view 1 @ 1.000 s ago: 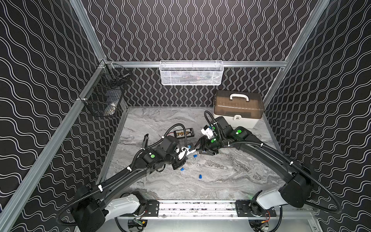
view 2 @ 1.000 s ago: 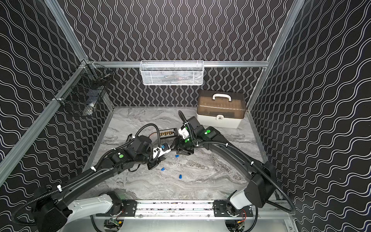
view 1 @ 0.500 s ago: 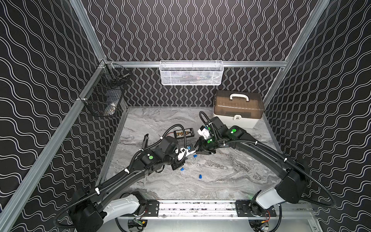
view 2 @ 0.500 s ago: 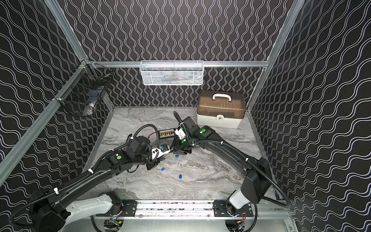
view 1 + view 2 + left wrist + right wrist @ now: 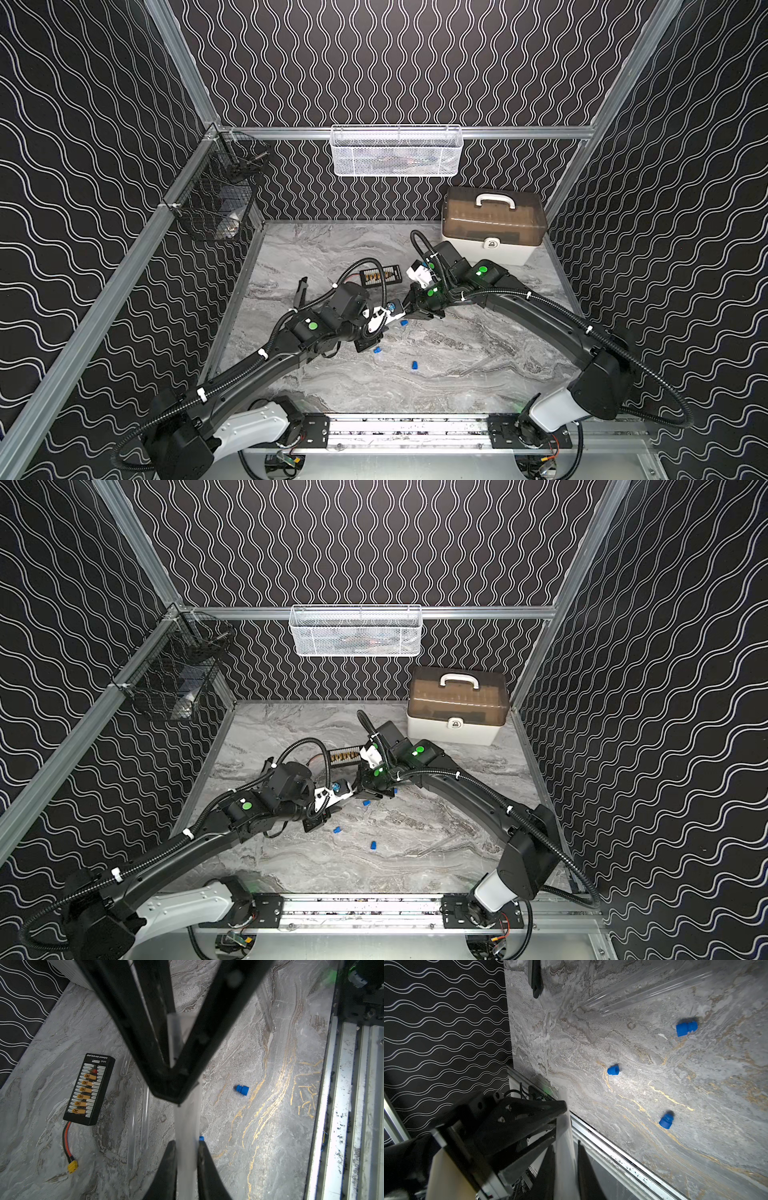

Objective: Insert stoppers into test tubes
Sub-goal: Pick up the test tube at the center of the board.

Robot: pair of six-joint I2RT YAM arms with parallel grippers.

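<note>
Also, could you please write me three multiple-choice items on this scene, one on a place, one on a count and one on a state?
1. Where on the table does the brown-lidded storage box stand?
A. its near left corner
B. its far right corner
C. its middle

2. How many blue stoppers lie loose in the right wrist view?
A. one
B. three
C. five

3. What state is the right gripper in?
A. open
B. shut on a stopper
C. shut on a clear test tube

Answers:
1. B, as both top views show the box against the back wall, next to the right wall.
2. B, since three separate plugs lie on the marble.
3. C, because its fingers clamp the tube, whose other end the left gripper holds.
</note>
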